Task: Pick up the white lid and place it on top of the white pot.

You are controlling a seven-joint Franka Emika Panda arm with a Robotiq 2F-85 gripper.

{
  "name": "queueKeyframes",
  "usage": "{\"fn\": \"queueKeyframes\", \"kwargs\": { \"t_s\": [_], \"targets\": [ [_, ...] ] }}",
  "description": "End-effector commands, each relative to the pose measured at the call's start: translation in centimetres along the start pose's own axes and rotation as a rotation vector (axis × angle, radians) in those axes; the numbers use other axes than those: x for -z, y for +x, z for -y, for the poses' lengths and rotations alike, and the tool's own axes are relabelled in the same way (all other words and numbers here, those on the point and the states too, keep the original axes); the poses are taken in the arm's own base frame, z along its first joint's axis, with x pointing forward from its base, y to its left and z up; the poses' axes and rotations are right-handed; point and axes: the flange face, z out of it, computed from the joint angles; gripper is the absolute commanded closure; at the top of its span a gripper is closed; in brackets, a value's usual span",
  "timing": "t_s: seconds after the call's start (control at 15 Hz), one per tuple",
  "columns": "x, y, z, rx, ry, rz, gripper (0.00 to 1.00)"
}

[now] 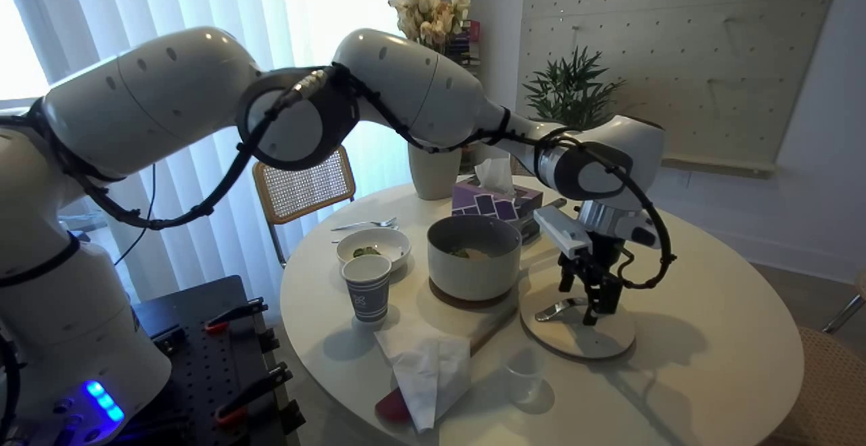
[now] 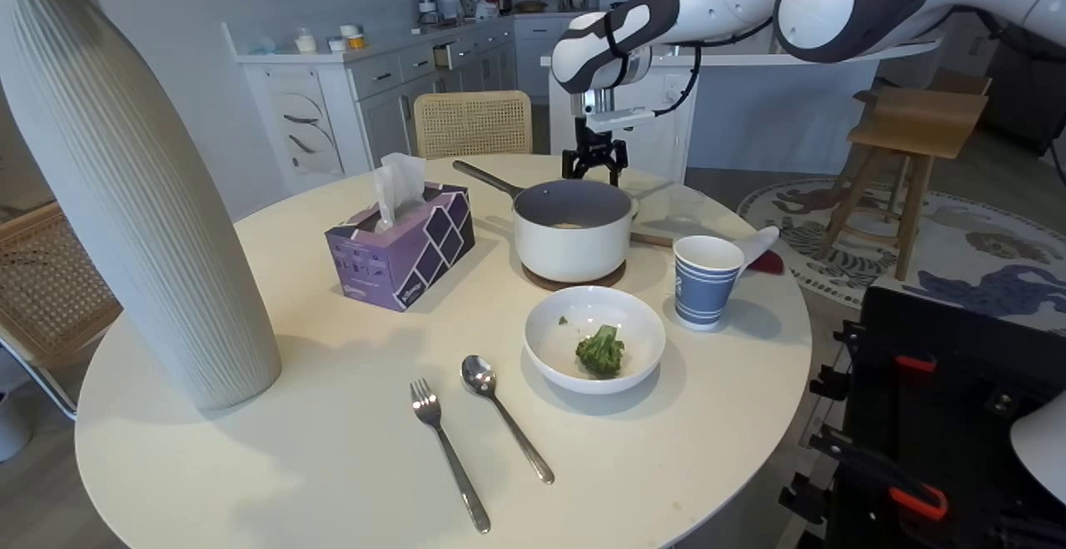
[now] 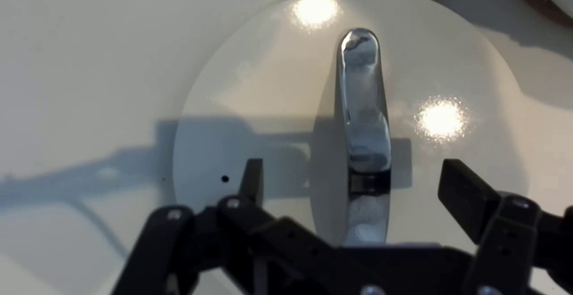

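Two matte black fingertips (image 3: pixel 254 178) are seen in the wrist view, set wide apart at nine and three o'clock of a polished metal strap handle (image 3: pixel 365 107), with nothing held between them. This handle is mounted on a flat round white lid (image 3: pixel 286 93) and is aligned from twelve to six o'clock, so it is crossed by the line along which the gripper (image 3: pixel 351 178) would be drawn together; the setting is presumably meant for the strap to be pinched by its flanks, near the lid's middle, so that it can be lifted level. A small dark hole (image 3: pixel 225 179) is shown at nine o'clock on the lid, probably for steam. In an exterior view, the lid is laid flat on a pale round tabletop (image 1: pixel 731 277), handle upward, at four o'clock from a squat round white pot (image 1: pixel 470 273); beneath the pot a brown round flat disc (image 1: pixel 473 304) is set, likely as a guard against heat. The lid is not touched by the fingertips. In an exterior view, the lid is mostly hidden behind the uncovered pot, whose long grey handle (image 2: pixel 487 178) is pointed toward ten o'clock, presumably out of the way. A shallow white bowl (image 2: pixel 616 311) with green broccoli (image 2: pixel 601 351) is placed near six o'clock, probably outside the lid's path.
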Motion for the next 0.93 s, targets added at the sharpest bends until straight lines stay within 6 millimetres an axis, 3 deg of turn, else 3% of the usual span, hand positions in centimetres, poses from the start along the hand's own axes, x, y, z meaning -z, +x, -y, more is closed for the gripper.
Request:
{"fn": "queueKeyframes", "kwargs": {
  "t_s": [0.0, 0.6, 0.87],
  "targets": [
    [0.28, 0.66, 0.2, 0.028, -0.035, -0.037, 0.28],
    [0.17, 0.82, 0.44, 0.021, -0.038, -0.049, 0.97],
    [0.37, 0.83, 0.41, 0.011, -0.039, -0.049, 0.94]
  ]
}}
